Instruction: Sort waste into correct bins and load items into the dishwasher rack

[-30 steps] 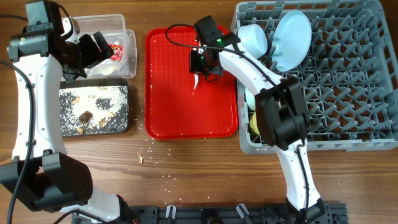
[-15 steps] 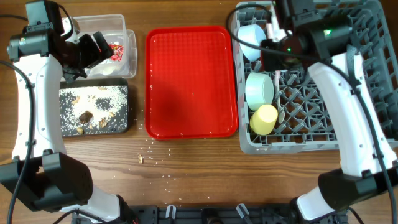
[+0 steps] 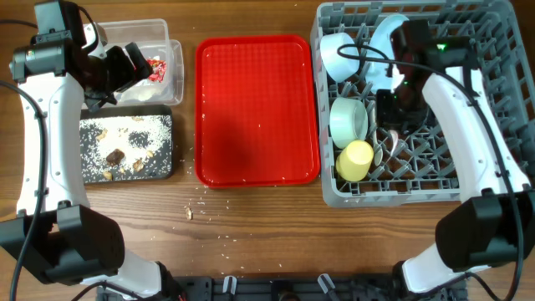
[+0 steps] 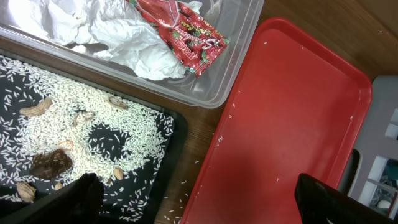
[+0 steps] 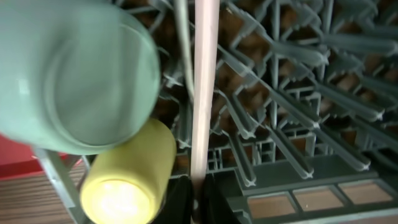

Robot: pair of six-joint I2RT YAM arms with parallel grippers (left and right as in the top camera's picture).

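Note:
The grey dishwasher rack (image 3: 468,100) holds a light blue plate (image 3: 384,33), two pale bowls (image 3: 338,54) (image 3: 349,121) and a yellow cup (image 3: 354,160). My right gripper (image 3: 391,109) is over the rack, shut on a white spoon (image 5: 204,74), beside the green bowl (image 5: 74,74) and yellow cup (image 5: 127,180). My left gripper (image 3: 125,67) is open over the clear tub (image 3: 163,63), which holds the tissue (image 4: 124,34) and red wrapper (image 4: 186,31). The black tray (image 3: 125,149) holds rice and brown scraps (image 4: 50,163).
The flat red serving tray (image 3: 257,109) lies between the bins and the rack, with a few rice grains on it. Loose grains and a crumb (image 3: 189,212) lie on the wooden table in front of the tray.
My right arm carried the white spoon from the red tray to the rack and has lowered it beside the green bowl. The left arm has not moved.

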